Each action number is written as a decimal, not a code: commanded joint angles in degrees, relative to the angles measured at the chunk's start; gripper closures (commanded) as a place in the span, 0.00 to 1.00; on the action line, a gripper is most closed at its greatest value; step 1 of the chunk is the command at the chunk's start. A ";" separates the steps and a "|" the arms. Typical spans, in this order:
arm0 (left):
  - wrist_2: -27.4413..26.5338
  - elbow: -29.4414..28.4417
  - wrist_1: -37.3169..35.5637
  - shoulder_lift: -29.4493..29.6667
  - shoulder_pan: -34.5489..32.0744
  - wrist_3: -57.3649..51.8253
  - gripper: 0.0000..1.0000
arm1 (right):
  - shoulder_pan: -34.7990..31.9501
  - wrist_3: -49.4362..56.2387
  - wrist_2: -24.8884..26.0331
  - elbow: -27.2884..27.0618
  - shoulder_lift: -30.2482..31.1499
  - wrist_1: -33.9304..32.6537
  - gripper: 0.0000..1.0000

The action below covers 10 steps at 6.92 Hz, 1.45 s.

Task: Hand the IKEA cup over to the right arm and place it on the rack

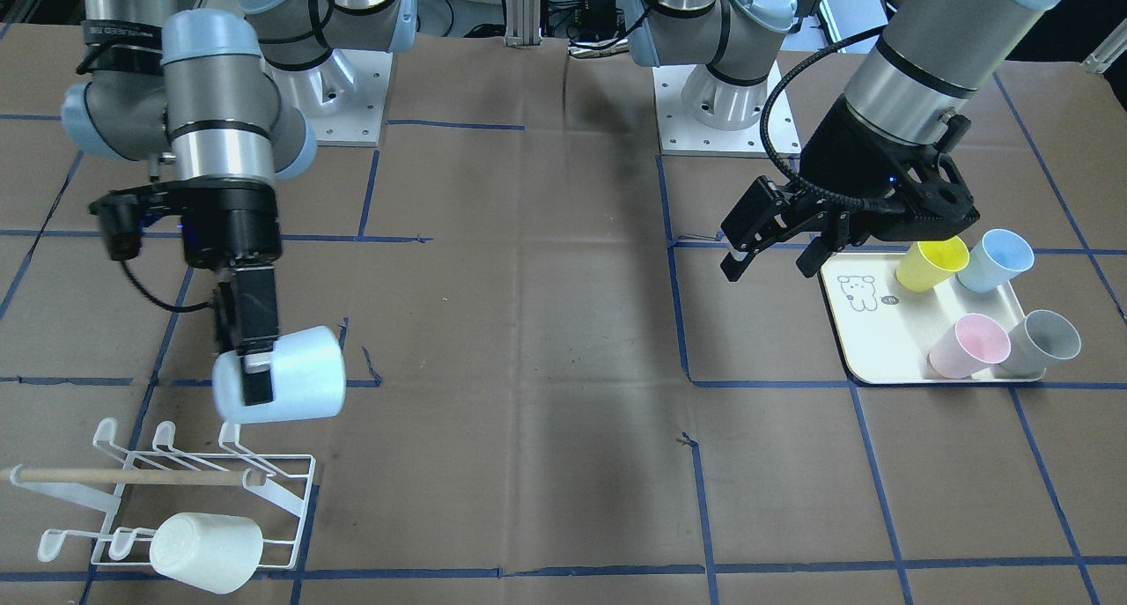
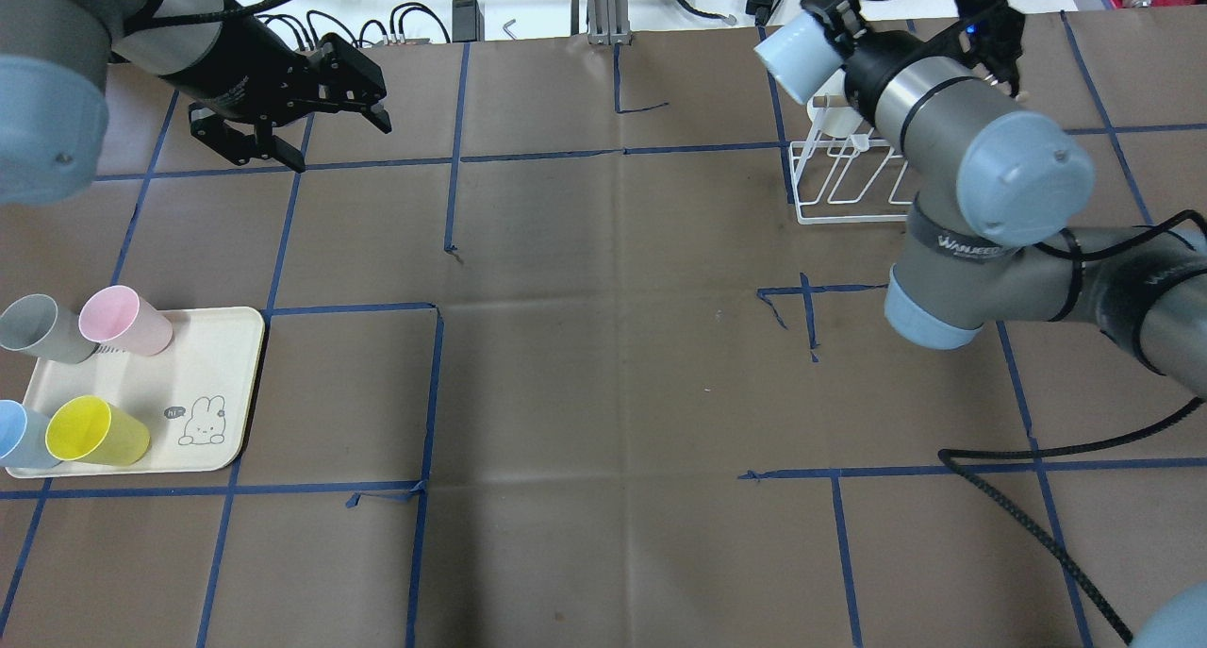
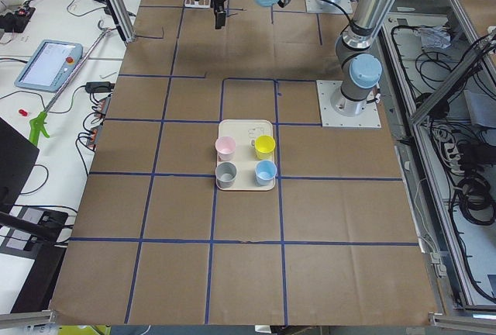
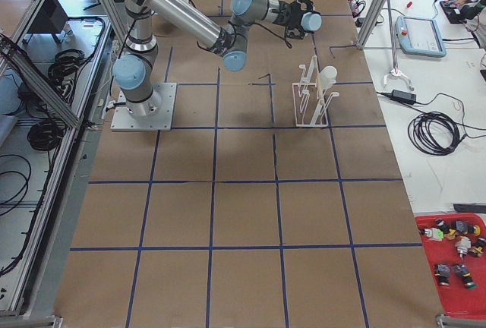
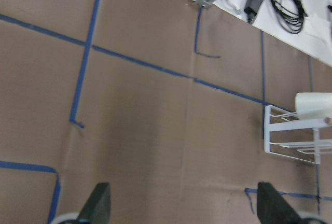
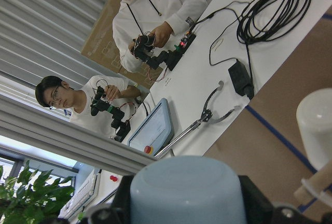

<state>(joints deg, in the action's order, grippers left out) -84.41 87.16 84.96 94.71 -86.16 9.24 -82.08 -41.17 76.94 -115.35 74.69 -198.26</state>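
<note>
My right gripper [image 1: 255, 378] is shut on a pale blue IKEA cup [image 1: 295, 378] and holds it on its side in the air, high above the table near the white wire rack [image 1: 189, 477]. The cup also shows in the overhead view [image 2: 790, 46] and fills the bottom of the right wrist view [image 6: 187, 190]. The rack [image 2: 849, 184] has a wooden dowel bar [image 1: 123, 476]. A white cup [image 1: 207, 550] hangs on one row of prongs. My left gripper [image 1: 770, 266] is open and empty, beside the cream tray [image 1: 880, 345]; the left wrist view shows its two fingertips [image 5: 98, 203] wide apart.
The cream tray [image 2: 203, 365] with a bear drawing holds a yellow cup [image 1: 931, 264], a blue cup [image 1: 995, 260], a pink cup [image 1: 968, 345] and a grey cup [image 1: 1043, 343]. Operators sit behind a white bench [image 6: 207, 94] past the table's far edge.
</note>
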 commanded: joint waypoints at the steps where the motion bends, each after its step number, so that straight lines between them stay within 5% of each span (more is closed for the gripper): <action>1: -9.00 -2.97 9.08 0.05 -3.04 -4.46 0.01 | 5.76 24.70 2.05 5.36 -3.04 -0.19 0.91; 3: -8.06 1.41 8.47 -3.98 -2.35 -5.81 0.01 | 9.46 41.03 6.90 11.17 -9.44 -1.24 0.91; 6: -4.89 5.48 7.15 -7.61 0.29 -8.81 0.01 | 10.71 40.82 6.20 18.65 -17.98 -4.85 0.91; 10: -3.92 4.34 5.83 -6.29 -0.06 -5.46 0.01 | 6.58 40.29 7.08 16.22 -21.25 -10.57 0.91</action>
<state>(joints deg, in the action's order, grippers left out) -88.37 91.81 90.93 88.30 -86.06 3.18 -75.04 -0.85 84.01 -97.93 53.75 -208.33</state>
